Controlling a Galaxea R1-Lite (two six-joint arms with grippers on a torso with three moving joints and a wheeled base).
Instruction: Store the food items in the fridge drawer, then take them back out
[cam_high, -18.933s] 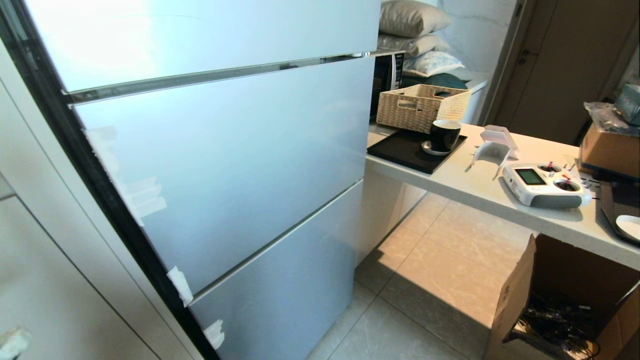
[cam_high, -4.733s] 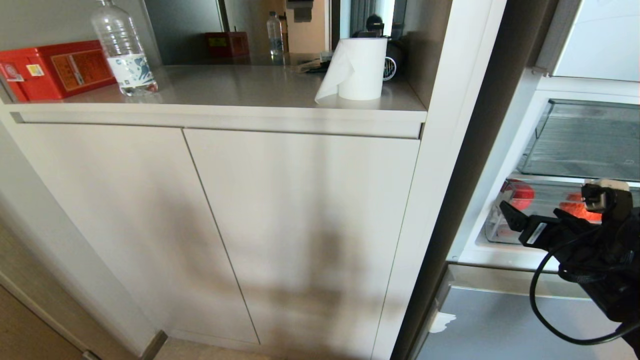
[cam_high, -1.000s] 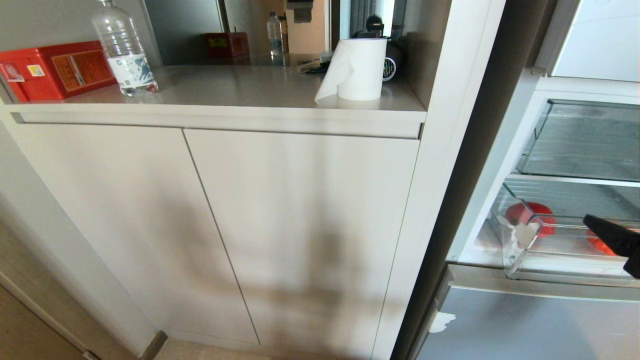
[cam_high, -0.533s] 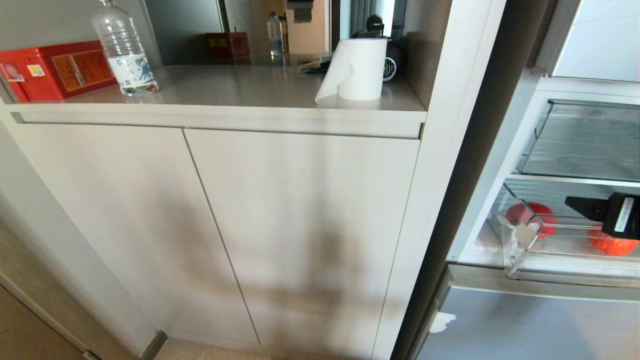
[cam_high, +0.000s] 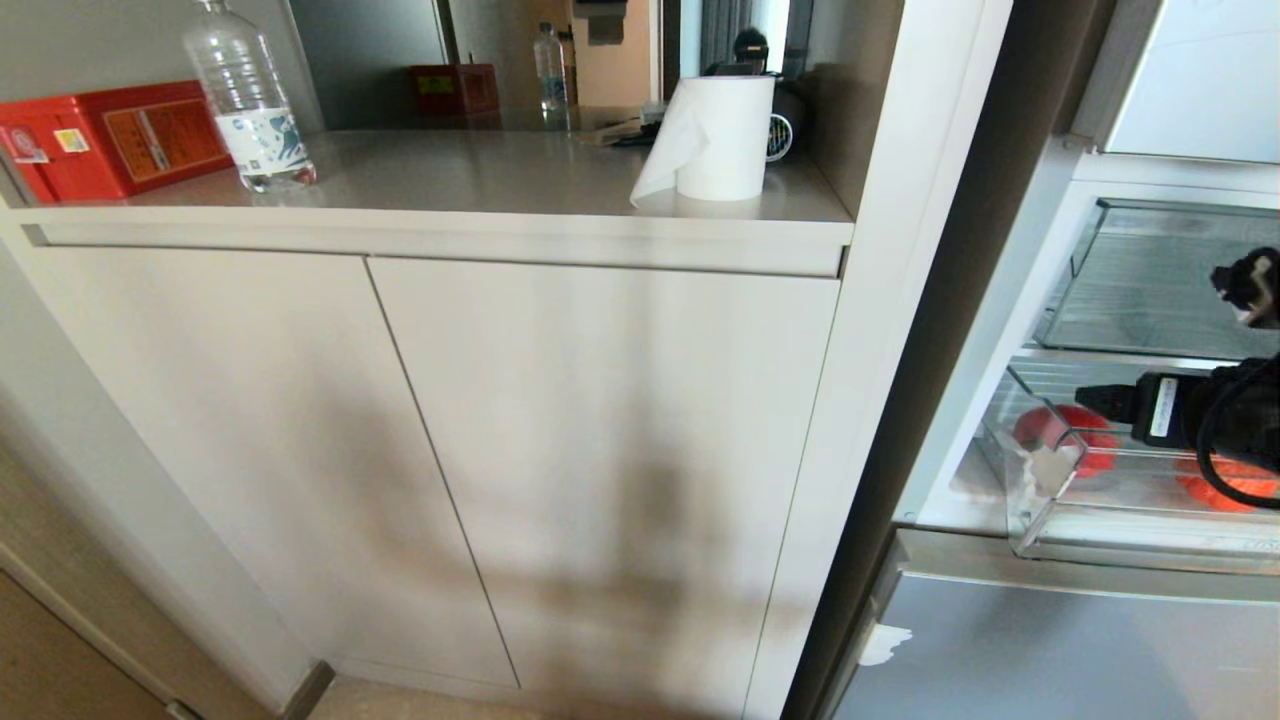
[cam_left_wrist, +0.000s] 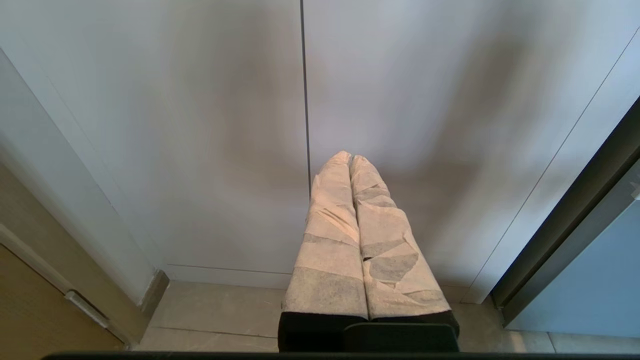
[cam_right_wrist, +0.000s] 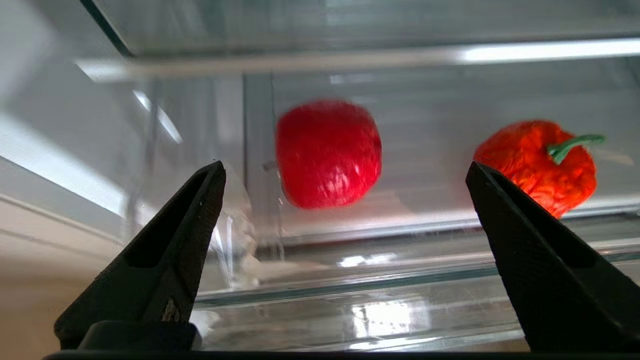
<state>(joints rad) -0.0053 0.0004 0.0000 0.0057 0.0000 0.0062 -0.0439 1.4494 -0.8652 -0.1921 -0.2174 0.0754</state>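
The fridge drawer (cam_high: 1130, 545) is pulled out at the right edge of the head view, and its clear front lip (cam_right_wrist: 350, 290) runs across the right wrist view. Two food items lie inside. One is a round red piece (cam_right_wrist: 327, 152) near the drawer's left end (cam_high: 1050, 425). The other is an orange-red piece (cam_right_wrist: 535, 160) with a green stem, further right (cam_high: 1225, 490). My right gripper (cam_right_wrist: 345, 166) hangs open and empty just above the drawer's front, level with the red piece (cam_high: 1110, 402). My left gripper (cam_left_wrist: 349, 157), wrapped in tape, is shut and parked low before the cabinet doors.
A flat glass shelf (cam_high: 1160, 290) sits above the drawer. The fridge's lower door (cam_high: 1050, 650) is closed beneath. Left of the fridge stands a white cabinet (cam_high: 600, 450) whose counter holds a paper towel roll (cam_high: 715, 140), a water bottle (cam_high: 245, 100) and a red box (cam_high: 110, 135).
My right gripper has risen from the lower right and come in over the drawer toward the red piece, opening a little wider. The drawer stays pulled out; the food items have not moved.
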